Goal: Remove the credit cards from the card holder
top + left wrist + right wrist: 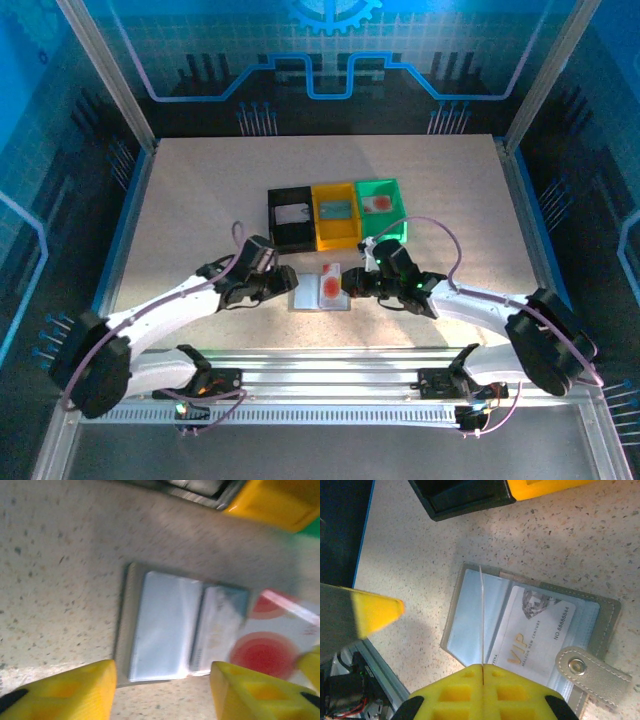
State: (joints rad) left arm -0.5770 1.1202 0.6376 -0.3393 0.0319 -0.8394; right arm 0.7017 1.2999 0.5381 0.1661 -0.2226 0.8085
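**Right arm pinches one card over the open wallet**

At the left, the left gripper hangs low over the speckled beige table. Its yellow fingers are partly open and hold nothing. They frame the left edge of the card holder, a flat grey folding wallet that lies open on the table between the two grippers, near the front edge. Whether the fingertips touch the wallet cannot be told.

The wallet's pale blue-grey plastic pockets face up. A white card printed "VIP" in gold sits inside a pocket on its right half. The grey tab clasp with a metal snap lies across the wallet's right end.

The right gripper has its yellow jaws clamped on a thin pale card with a red-orange round mark. In the right wrist view this card shows edge-on, as a fine line running out from between the fingers across the wallet. In the left wrist view its face shows over the wallet's right part.

Behind the wallet, three small open bins stand in a touching row:
- A black plastic bin holds a whitish card.
- A yellow plastic bin holds a bluish card.
- A green plastic bin holds a pale card with a red mark.
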